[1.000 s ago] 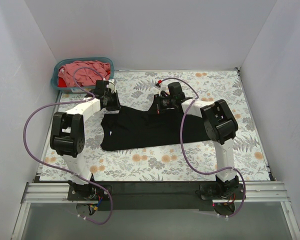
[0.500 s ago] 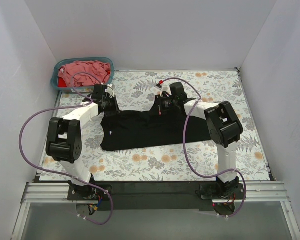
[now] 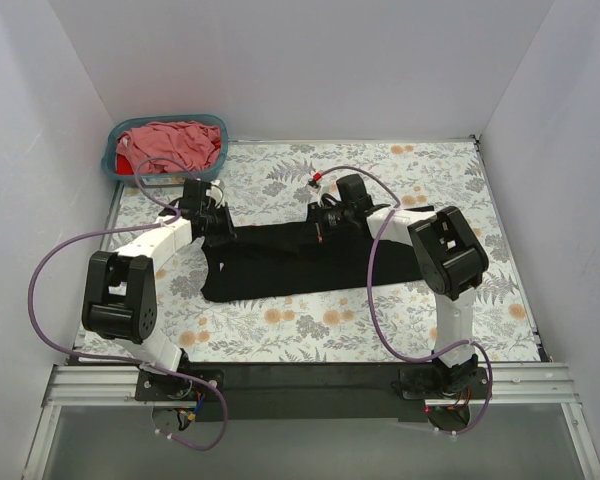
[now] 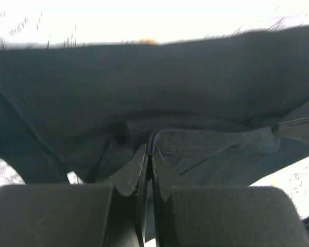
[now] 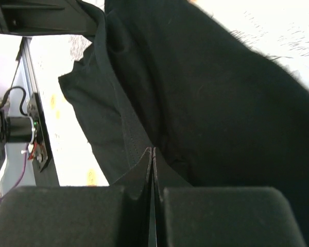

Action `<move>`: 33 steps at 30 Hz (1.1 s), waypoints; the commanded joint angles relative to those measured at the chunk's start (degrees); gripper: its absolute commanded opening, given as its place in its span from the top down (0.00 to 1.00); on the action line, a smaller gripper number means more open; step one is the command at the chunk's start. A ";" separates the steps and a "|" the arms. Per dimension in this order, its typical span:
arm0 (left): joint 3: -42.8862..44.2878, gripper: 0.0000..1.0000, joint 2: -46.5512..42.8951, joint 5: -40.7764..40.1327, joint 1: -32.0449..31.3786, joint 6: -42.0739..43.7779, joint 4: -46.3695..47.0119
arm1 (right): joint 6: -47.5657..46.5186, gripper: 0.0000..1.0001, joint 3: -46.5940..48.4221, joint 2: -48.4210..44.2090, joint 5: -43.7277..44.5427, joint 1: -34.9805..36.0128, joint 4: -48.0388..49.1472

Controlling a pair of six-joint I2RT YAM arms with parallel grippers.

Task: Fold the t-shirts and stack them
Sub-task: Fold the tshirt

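A black t-shirt (image 3: 280, 262) lies spread across the middle of the flowered table, its far edge lifted. My left gripper (image 3: 216, 226) is shut on that edge at the shirt's left end; in the left wrist view the gripper (image 4: 150, 149) pinches a stitched hem of the black t-shirt (image 4: 144, 82). My right gripper (image 3: 318, 224) is shut on the same far edge further right; in the right wrist view the gripper (image 5: 152, 152) clamps a fold of the black t-shirt (image 5: 216, 103). Pink and red t-shirts (image 3: 175, 142) are bunched in the basket.
A teal plastic basket (image 3: 113, 165) stands at the far left corner of the table. White walls close in the table on three sides. Purple cables loop from both arms over the table. The black front rail (image 3: 310, 378) carries the arm bases.
Both grippers have carried the shirt's far edge toward the bases, toward the front of the table. The left arm's elbow has swung down and left.
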 commanded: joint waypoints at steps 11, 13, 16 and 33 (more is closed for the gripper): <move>-7.54 0.91 -5.60 1.02 0.22 -3.96 -0.48 | -2.44 0.99 -3.22 -2.36 -4.57 2.43 0.53; -8.15 0.83 -6.83 1.37 0.22 -4.58 -0.75 | -2.88 0.93 -3.48 -2.54 -5.19 2.61 0.01; -9.30 0.69 -9.64 1.64 0.22 -5.37 -1.10 | -3.58 0.84 -4.36 -4.11 -5.80 3.05 -0.96; -7.90 0.62 -17.50 3.21 0.05 -10.28 -0.05 | -1.31 0.69 2.75 -8.18 -1.85 3.57 -8.44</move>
